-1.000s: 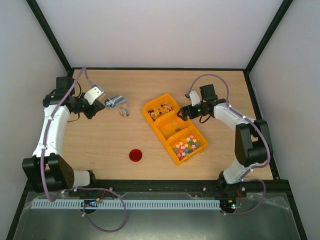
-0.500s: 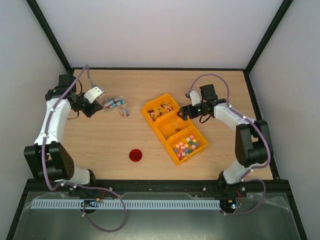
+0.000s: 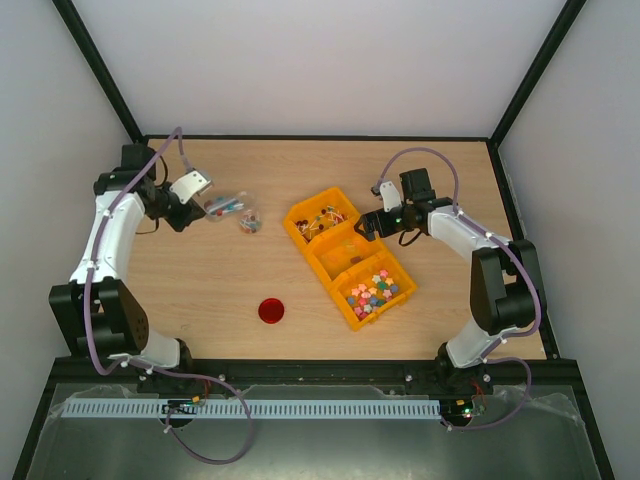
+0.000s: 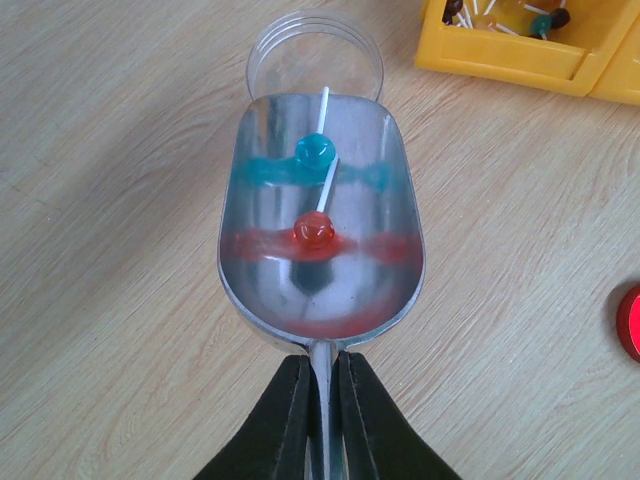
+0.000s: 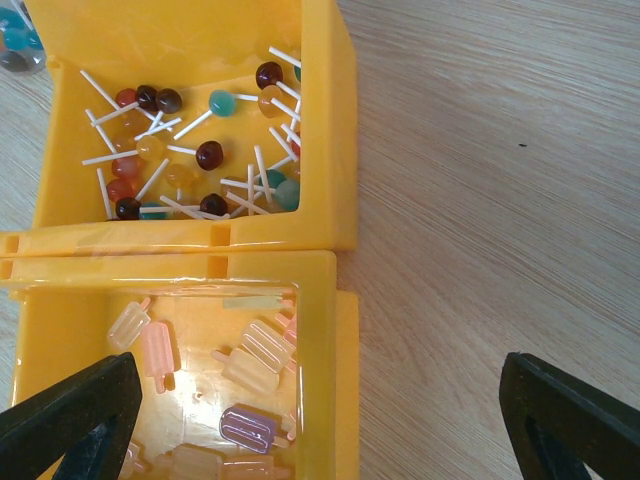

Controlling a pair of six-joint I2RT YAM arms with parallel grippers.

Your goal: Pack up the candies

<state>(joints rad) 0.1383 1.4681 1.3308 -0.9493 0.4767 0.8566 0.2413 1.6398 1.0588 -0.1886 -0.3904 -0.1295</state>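
Note:
My left gripper (image 4: 322, 365) is shut on the handle of a metal scoop (image 4: 268, 262), which holds a blue lollipop (image 4: 314, 150) and a red lollipop (image 4: 314, 231). The scoop's mouth points at an open clear jar (image 4: 315, 50) on the table just ahead. From above, the scoop (image 3: 222, 207) sits left of the jar (image 3: 248, 221). The candies (image 3: 372, 293), small and pastel, fill the nearest yellow bin. My right gripper (image 5: 318, 400) is open and hovers above the bins, holding nothing.
Three yellow bins (image 3: 322, 262) lie in a diagonal row. The far one (image 5: 330, 120) holds lollipops, the middle one (image 5: 318, 330) popsicle-shaped sweets. A red lid (image 3: 271, 310) lies on the wood near the front, and shows at the right edge (image 4: 632, 322) of the left wrist view.
My left gripper has drawn the scoop slightly left, away from the jar. The right arm has not moved.

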